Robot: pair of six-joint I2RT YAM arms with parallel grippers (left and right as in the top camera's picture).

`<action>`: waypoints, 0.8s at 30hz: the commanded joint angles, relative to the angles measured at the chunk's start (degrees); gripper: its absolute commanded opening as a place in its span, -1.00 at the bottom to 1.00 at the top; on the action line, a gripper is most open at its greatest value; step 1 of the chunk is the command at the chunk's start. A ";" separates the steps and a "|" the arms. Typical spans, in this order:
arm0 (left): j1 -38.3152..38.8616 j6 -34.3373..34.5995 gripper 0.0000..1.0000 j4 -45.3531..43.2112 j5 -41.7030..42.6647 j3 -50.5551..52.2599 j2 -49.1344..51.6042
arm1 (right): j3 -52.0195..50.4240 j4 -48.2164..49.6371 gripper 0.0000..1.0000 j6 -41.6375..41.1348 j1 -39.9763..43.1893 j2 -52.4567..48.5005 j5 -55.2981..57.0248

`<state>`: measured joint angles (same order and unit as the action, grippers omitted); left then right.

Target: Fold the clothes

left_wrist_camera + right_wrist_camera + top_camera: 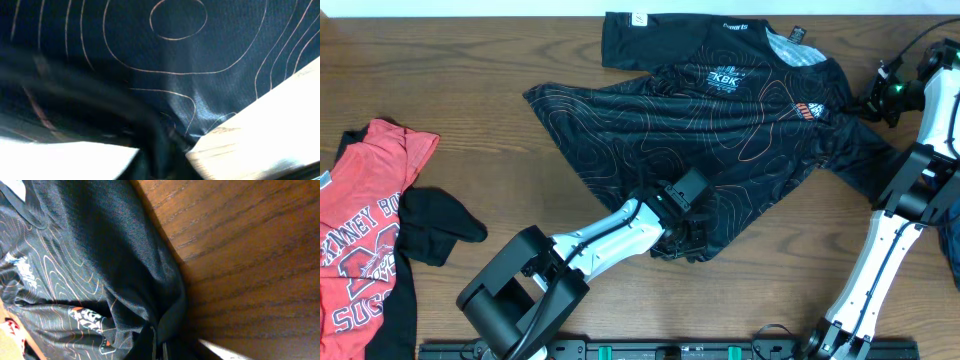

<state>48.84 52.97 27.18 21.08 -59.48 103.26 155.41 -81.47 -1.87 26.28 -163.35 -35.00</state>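
The black jersey point(720, 120) with thin orange contour lines lies spread across the middle and back of the table, collar towards the back. My left gripper point(686, 212) sits at its near hem. In the left wrist view a fold of that dark cloth point(170, 100) is pinched where my left gripper point(162, 157) stands shut, between its black fingers point(260, 135). My right gripper point(876, 100) is at the jersey's right sleeve. In the right wrist view the sleeve cloth point(100, 270) bunches into my shut right gripper point(164, 352).
A red white-lettered T-shirt point(365, 240) lies at the left edge with a dark piece point(438, 226) next to it. A blue piece point(953, 235) shows at the right edge. Bare wood point(470, 130) lies between the jersey and the red shirt.
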 commanded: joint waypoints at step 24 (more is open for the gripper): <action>-28.33 -15.58 -0.88 27.12 -18.27 0.11 -21.42 | -0.90 -2.16 -0.97 3.34 -1.62 8.74 6.47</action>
<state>27.07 43.48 50.94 8.60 -59.70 85.95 153.97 -84.58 -0.05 24.49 -161.23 -33.41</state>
